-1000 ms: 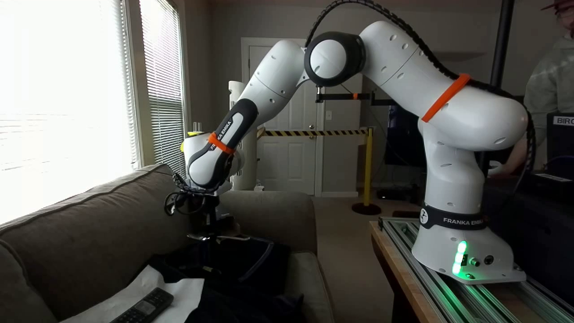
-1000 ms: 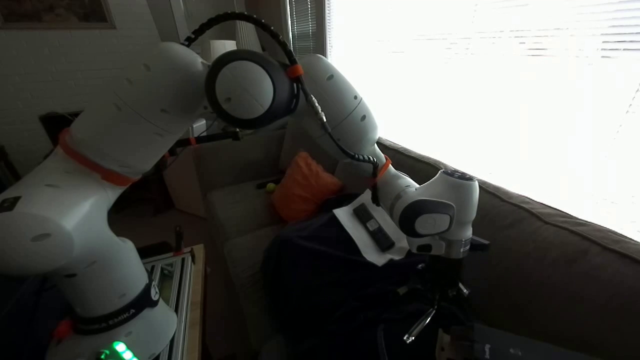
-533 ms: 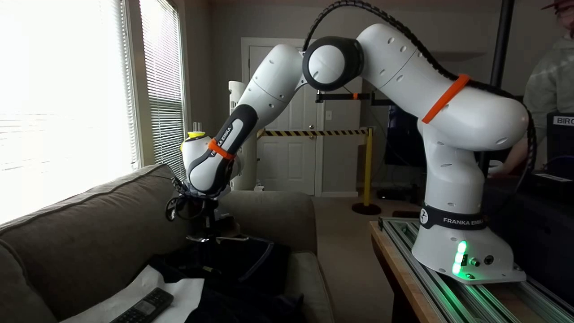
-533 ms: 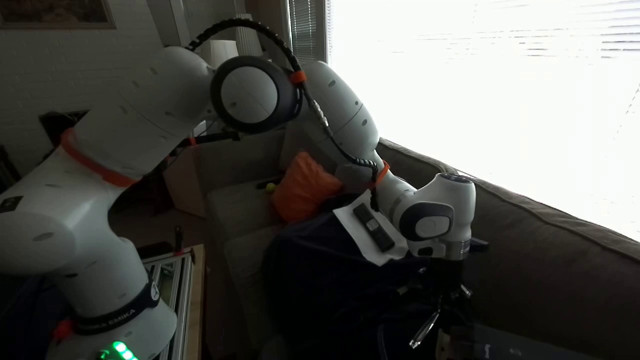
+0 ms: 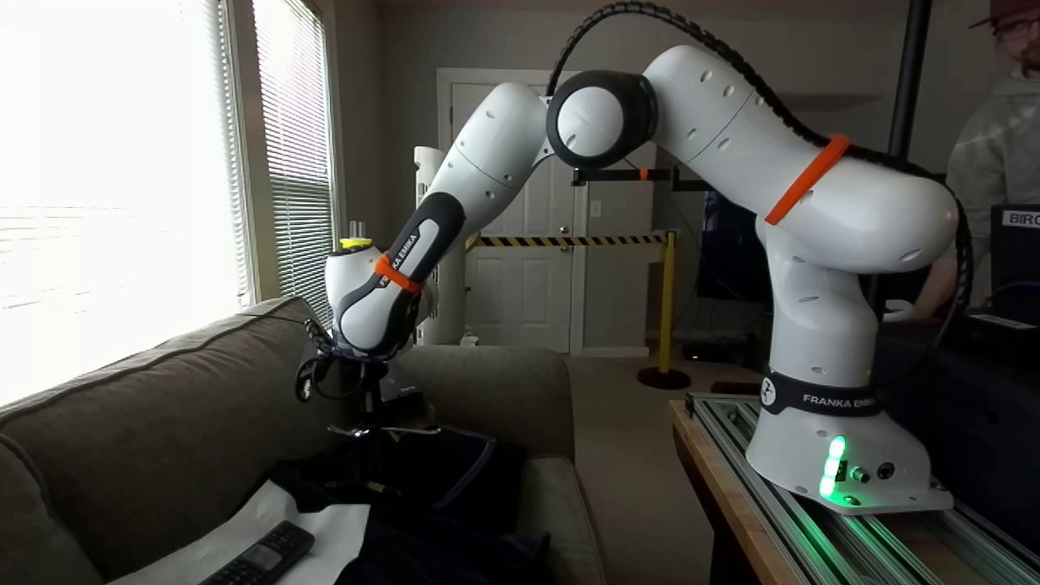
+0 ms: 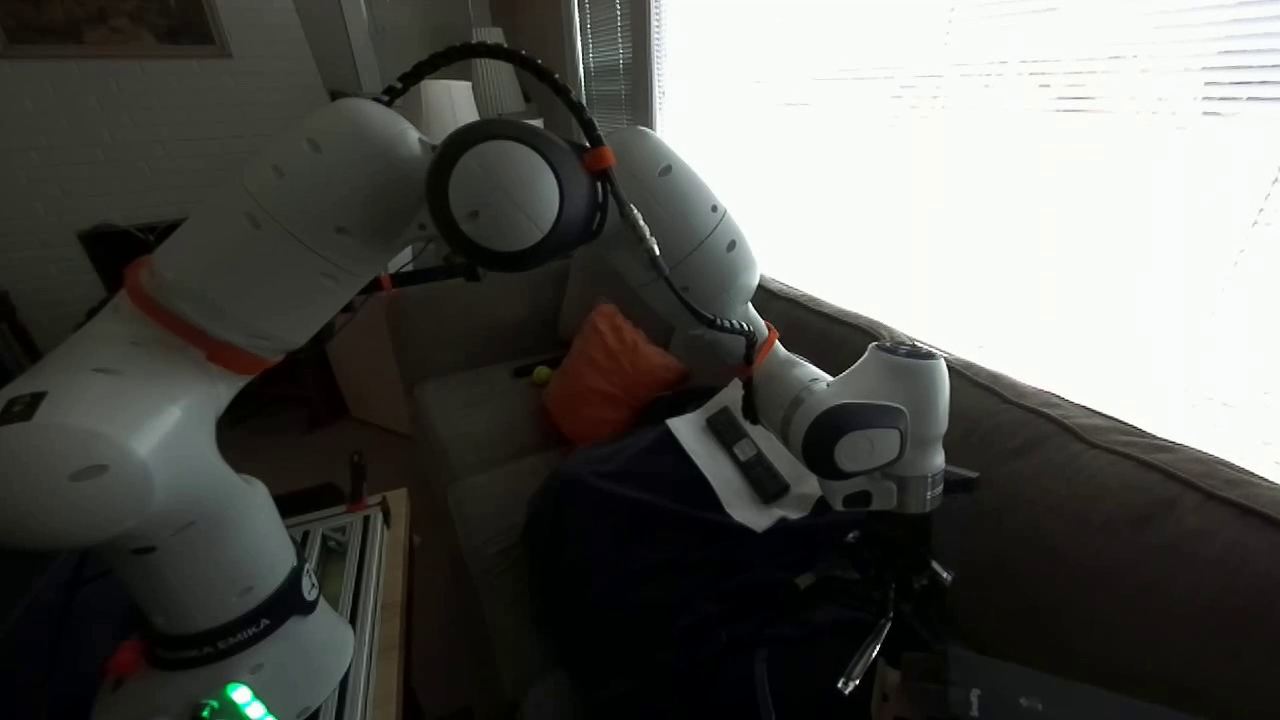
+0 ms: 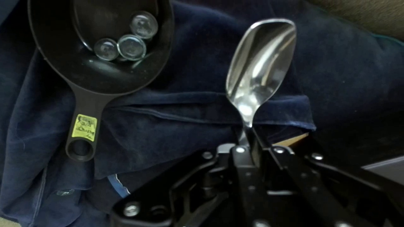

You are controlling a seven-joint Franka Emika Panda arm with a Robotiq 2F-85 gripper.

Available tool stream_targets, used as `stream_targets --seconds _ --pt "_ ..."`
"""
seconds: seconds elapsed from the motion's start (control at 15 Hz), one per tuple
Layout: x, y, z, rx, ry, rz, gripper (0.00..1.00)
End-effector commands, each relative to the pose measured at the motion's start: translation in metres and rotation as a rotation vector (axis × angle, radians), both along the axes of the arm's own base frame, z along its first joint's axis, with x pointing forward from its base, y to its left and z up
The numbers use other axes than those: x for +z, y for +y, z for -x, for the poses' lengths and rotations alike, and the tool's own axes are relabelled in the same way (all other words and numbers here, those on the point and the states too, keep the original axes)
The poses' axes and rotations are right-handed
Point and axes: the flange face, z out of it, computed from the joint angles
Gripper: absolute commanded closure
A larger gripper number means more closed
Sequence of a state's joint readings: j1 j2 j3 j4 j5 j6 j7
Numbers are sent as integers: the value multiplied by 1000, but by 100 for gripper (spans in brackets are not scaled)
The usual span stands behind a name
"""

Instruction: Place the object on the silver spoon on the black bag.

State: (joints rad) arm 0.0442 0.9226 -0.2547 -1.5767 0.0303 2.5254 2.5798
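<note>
Jaws: stood nearly together on the gripper (image 7: 252, 143), pinching the neck of the silver spoon (image 7: 258, 72).
Nearest neighbour: black cup (image 7: 110, 80) with a stubby handle, which lay left of the spoon in the wrist view, apart from it.
In the cup: three clear round pieces (image 7: 131, 47) were bunched to one side.
Cup handle: carried a yellow label (image 7: 84, 126) with handwriting hard to read.
White sheet (image 6: 738, 495): lay near the gripper, a remote control (image 6: 745, 450) on it, in both exterior views.
Sofa (image 5: 179, 406): its backrest rose near the gripper.
Farther along the seat: orange bundle (image 6: 610, 375) lay well apart from the spoon.
Edge of the room: person (image 5: 999, 154) stood well apart from the gripper.
Black bag (image 6: 640, 580): slumped across the sofa seat below the gripper; dark blue cloth (image 7: 189, 69) spread under cup and spoon in the wrist view, and whether all of it was bag could not be told.
Spoon bowl: reached out beyond the jaws toward the top of the wrist view, raised above the cloth.
Load in the bowl: none.
</note>
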Motion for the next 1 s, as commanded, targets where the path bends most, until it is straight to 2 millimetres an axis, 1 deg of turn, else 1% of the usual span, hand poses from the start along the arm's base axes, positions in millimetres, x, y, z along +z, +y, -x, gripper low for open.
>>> stream_targets --seconds 0.0,0.2,0.33,0.4,0.47,0.53,0.67,0.73,0.93 --pt "-14 1 -6 19 -25 7 98" --pt "-21 1 -5 28 -23 3 98" --pt "-18 1 -6 55 -34 8 98" --pt "-13 2 -7 86 -38 3 66" --pt "-7 2 -9 87 -42 9 65" --pt "3 4 -9 113 -46 15 60" --pt "24 10 -8 172 -51 -16 45" --pt "38 15 -6 217 -37 -28 36" --pt "75 35 2 369 -1 -86 14"
